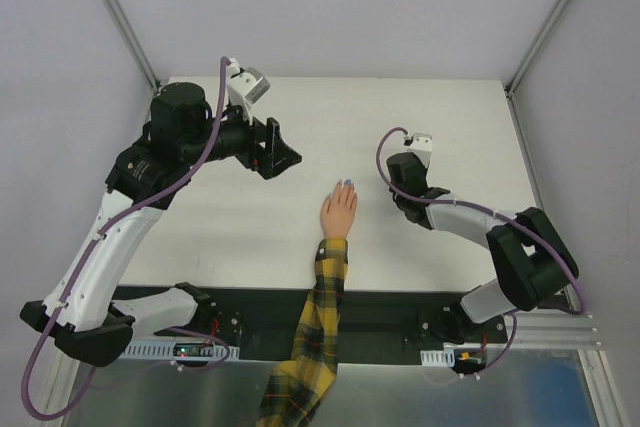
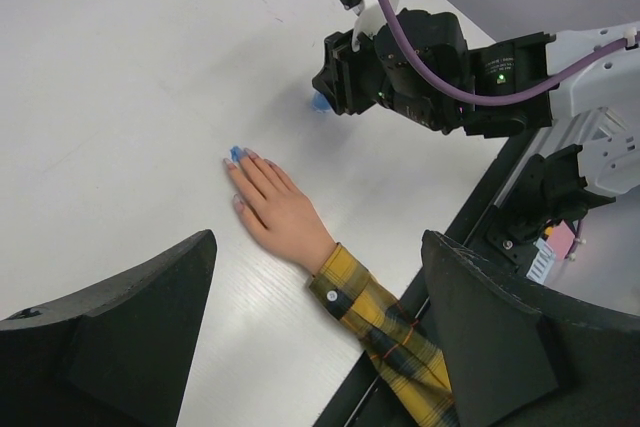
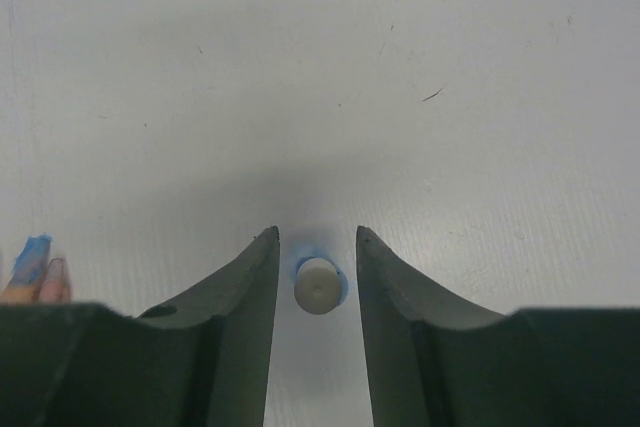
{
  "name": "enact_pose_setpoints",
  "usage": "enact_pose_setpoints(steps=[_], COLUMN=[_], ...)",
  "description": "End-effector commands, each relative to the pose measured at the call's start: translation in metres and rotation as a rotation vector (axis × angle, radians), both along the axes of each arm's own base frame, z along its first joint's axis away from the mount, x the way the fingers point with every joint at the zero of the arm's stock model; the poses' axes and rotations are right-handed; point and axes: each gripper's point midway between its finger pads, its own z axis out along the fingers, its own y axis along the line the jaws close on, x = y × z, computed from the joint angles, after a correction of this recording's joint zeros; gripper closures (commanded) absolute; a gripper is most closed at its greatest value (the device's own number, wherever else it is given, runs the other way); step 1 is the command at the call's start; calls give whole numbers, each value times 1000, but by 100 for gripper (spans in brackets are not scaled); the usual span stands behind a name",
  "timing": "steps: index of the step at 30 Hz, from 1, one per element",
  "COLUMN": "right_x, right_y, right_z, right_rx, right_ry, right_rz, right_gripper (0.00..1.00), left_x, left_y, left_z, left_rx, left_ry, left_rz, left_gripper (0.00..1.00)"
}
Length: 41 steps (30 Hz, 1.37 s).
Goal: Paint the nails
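White worktop (image 1: 400,127). Left gripper (image 1: 287,159) at far left, jaws wide apart, empty. Right gripper (image 3: 316,235), jaws slightly apart, flanking a white-capped blue bottle (image 3: 318,285). Peach hand (image 1: 338,212) lies flat at centre between both grippers; its nails (image 2: 236,154), partly blue, point to the far edge.

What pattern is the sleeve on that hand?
The sleeve is yellow-and-black plaid, clearest in the left wrist view.

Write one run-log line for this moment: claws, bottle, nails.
left claw: open, empty | right claw: open, straddling bottle | nails: at least one blue | hand: flat on table
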Motion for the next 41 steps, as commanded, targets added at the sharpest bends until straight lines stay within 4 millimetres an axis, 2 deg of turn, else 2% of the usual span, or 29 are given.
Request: enact_pose_setpoints(steps=[1,7,9,10,12,13,14,15,17,18,19,21,22,24,25,27,28,29,30,31,32,36,37,38,39,40,41], right_x=[7,7,9,4,3,-3,-6,-6,-19,-18,-31,-40,-46,-55,-61,-62,-68,-70,-67,-74,-75,-87,-90,-90,-89,-86,-85], right_y=[7,11,15,13,14,11,12,13,7,7,-1,-8,-11,-18,-23,-27,-32,-33,-31,-32,-31,-21,-18,-21,-35,-39,-44], right_z=[11,23,40,41,58,66,72,86,105,129,137,166,188,217,240,255,269,278,278,276,299,324,350,354,378,360,366], right_rx=[7,0,9,-4,3,1,7,14,11,22,-1,-3,-18,-15,-11,-40,-50,-56,-66,-76,-46,30,82,92,126,82,63], right_ry=[-25,-14,-29,-8,-25,-15,-11,-25,-12,-39,-8,-22,-29,-69,-83,-73,-64,-63,-34,11,-26,-92,-209,-222,-267,-166,-160], right_rz=[15,44,52,53,46,50,60,65,83,90,93,102,125,138,141,162,161,164,171,189,192,277,309,300,255,243,235], right_gripper=[60,43,38,30,23,17,16,14,10,9,6,3,0,3,4,4,4,4,4,4,4,4,4,4,4,4,4], left_x=[-5,-3,-2,1,5,10,14,17,26,31,36,50,55,69,73,81,84,87,87,89,90,90,88,91,90,90,90], left_y=[2,1,0,-2,-4,-5,-5,-6,-6,-4,-2,7,10,22,25,32,38,40,43,47,48,55,56,63,64,65,68], left_z=[13,11,11,10,8,8,8,8,8,8,11,18,27,37,44,54,57,59,67,68,71,85,92,95,98,102,105], left_rx=[-16,-14,-13,-14,-14,-21,-21,-26,-31,-31,-38,-35,-41,-38,-43,-52,-52,-55,-70,-71,-78,-93,-104,-101,-105,-106,-107], left_ry=[-45,-38,-36,-29,-19,-10,-6,2,21,23,26,1,-25,-67,-84,-117,-134,-143,-167,-173,-183,-237,-256,-270,-278,-294,-300], left_rz=[-11,-11,-11,-8,2,12,28,34,61,87,113,192,220,312,338,390,424,443,458,483,489,519,519,554,557,561,574], left_gripper=[18,18,18,18,18,18,18,18,18,18,18,18,18,17,17,17,17,17,17,17,17,17,17,17,17,17,17])
